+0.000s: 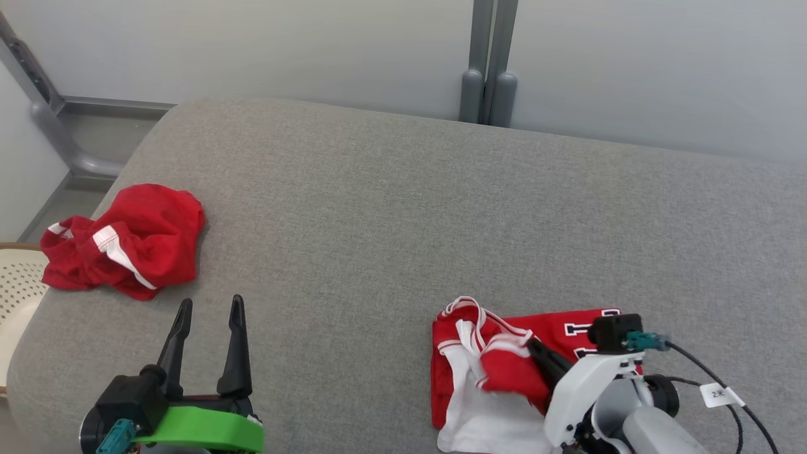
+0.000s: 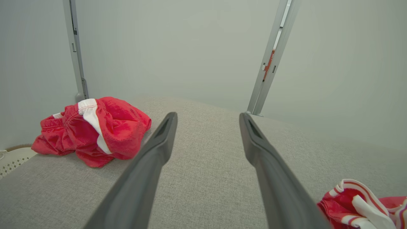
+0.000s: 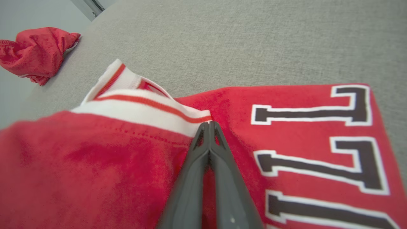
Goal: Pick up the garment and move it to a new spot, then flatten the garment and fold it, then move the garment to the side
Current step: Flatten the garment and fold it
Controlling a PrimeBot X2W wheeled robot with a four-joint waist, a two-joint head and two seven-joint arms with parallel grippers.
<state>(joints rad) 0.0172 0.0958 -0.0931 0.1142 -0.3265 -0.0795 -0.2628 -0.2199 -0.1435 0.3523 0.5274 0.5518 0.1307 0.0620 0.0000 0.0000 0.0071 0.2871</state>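
Grey padded surface (image 1: 403,221) bears by its front edge a limp-looking, probably light red-and-white fabric jersey (image 1: 498,372), right hand (image 1: 534,345) clamped on its trim, left hand (image 1: 210,302) apart.

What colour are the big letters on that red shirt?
The letters are black with white outlines, on the red shirt; clearest in the right wrist view.

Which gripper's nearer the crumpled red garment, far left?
Left. The left gripper sits open just short of the crumpled red garment, not touching; the right gripper is far across, shut on the jersey.
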